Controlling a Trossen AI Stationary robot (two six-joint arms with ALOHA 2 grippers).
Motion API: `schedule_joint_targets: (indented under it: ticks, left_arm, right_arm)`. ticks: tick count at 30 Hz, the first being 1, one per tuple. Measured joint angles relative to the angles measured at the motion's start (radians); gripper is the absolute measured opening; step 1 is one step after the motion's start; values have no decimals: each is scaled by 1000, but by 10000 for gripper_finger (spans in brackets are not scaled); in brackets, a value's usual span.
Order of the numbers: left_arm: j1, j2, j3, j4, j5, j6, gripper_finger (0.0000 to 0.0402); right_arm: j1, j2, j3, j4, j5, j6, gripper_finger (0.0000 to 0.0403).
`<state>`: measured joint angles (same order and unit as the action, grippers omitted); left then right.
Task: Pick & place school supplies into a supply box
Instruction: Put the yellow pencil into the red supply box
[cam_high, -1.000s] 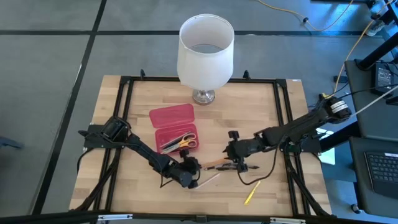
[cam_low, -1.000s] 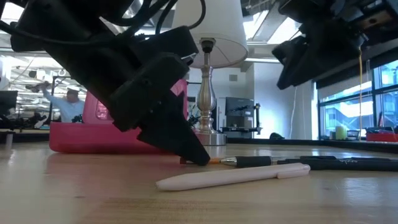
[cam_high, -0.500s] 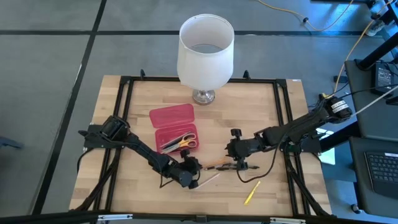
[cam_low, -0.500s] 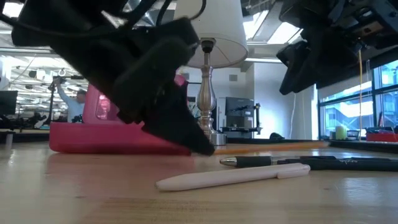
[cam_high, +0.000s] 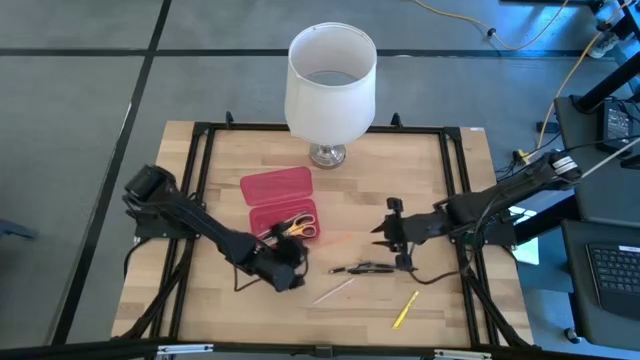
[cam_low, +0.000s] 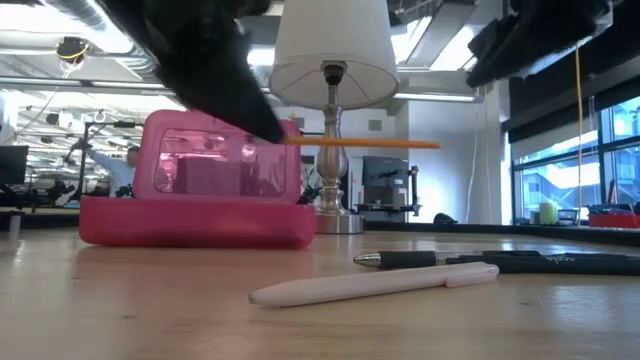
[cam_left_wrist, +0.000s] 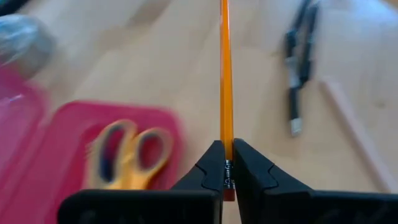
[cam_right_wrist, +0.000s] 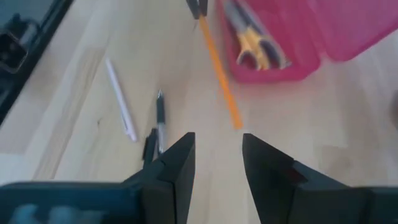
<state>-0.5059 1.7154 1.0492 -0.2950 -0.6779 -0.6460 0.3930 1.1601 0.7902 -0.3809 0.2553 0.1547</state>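
My left gripper (cam_left_wrist: 227, 148) is shut on an orange pencil (cam_left_wrist: 225, 68) and hangs beside the near right corner of the open pink supply box (cam_high: 283, 205). Yellow-handled scissors (cam_high: 296, 228) lie inside the box. In the low view the pencil (cam_low: 365, 143) floats level above the table. My right gripper (cam_high: 386, 232) hovers open over the table to the right, with nothing between its fingers (cam_right_wrist: 180, 158). Two black pens (cam_high: 362, 268), a pale pen (cam_high: 333, 291) and a yellow pencil (cam_high: 405, 309) lie flat on the wood. My left gripper pinches the orange pencil close to one end (cam_left_wrist: 226, 134) between its two fingertips. The rest of the pencil sticks straight out ahead of the fingers, toward the table's right. The pencil is lifted clear of the table and sits about level.
A white-shaded lamp (cam_high: 330, 80) stands at the table's far edge behind the box. The black frame rails (cam_high: 455, 180) run along the table's sides. Bare wood lies between the box and the loose pens.
My left gripper has risen and drawn back toward the box, still shut, lifting the orange pencil off the table to a level hang. My right gripper has risen and pulled back toward the table's right edge, staying open.
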Motion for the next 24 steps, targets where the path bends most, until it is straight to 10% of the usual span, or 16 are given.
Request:
schedule_joint_targets:
  ticks: [10,24]
  left_arm:
    - [-46,-78,0,-399,-113,-311,8]
    - [-125,-78,-155,-480,-109,-681,9]
  right_arm:
    - [5,-44,-29,8,35,34,136]
    - [4,-42,-232,282,84,102,136]
